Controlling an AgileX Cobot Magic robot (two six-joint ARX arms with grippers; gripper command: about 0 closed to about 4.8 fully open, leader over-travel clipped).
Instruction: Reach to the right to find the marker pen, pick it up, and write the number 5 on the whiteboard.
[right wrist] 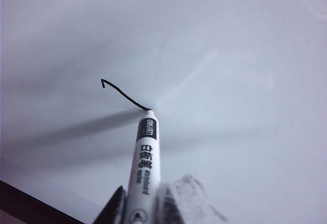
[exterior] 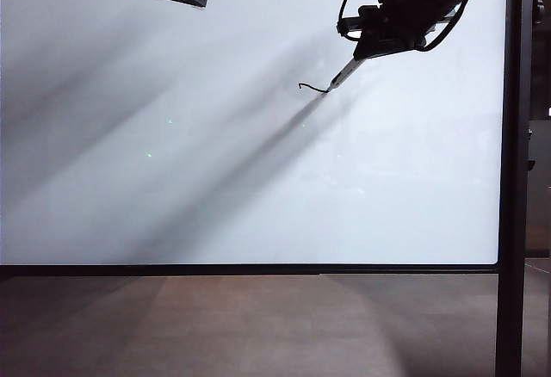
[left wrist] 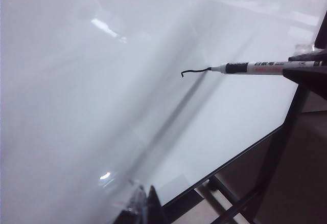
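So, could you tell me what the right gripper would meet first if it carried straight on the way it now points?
The whiteboard. The right gripper is shut on the marker pen, whose tip appears to touch the board already, at the end of the short black stroke.

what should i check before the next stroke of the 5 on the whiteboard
1. Marker pen held in right end effector: ok.
2. Pen tip on whiteboard: looks ok, tip meets the line's end.
3. The number 5 finished: not ok, only a short hooked stroke so far.
4. Free board beside and below the stroke: ok.
5. Left end effector away from the stroke: ok, up at the board's top left in the exterior view.
6. Left end effector open or shut: cannot tell.
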